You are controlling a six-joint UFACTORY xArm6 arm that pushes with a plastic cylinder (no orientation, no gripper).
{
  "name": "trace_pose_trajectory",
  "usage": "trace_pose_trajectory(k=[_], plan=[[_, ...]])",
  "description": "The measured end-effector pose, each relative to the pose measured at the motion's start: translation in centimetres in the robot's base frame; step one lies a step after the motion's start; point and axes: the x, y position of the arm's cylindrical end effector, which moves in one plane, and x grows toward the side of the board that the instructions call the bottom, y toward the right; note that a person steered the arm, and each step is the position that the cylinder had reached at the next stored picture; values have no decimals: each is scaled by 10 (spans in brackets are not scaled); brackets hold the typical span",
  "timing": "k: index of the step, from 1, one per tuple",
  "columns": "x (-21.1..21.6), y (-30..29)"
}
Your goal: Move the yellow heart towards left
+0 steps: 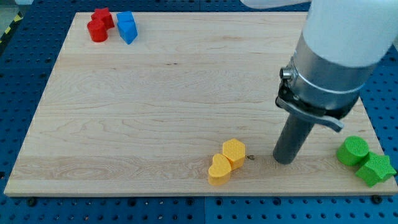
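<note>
Near the wooden board's [155, 112] bottom edge, a yellow heart-shaped block [218, 170] touches a yellow hexagonal block [234, 152]; its point faces the view's bottom-left. My tip [283, 161], bare and grasping nothing, stands to their right.

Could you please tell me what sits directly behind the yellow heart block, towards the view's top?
A yellow hexagonal block touches the yellow heart block there. Its lower front is covered by the heart. My tip stands apart, rightward.

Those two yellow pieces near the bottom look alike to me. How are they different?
The yellow heart has a notched, lobed top; the yellow hexagon has flat sides. The heart sits nearer the view's bottom left, the hexagon nearer my tip. Both are yellow, similar in size, and touching each other.
</note>
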Motion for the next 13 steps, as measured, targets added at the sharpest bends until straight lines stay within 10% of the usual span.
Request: trace_pose_trajectory(k=[13], plan=[[22,-130]])
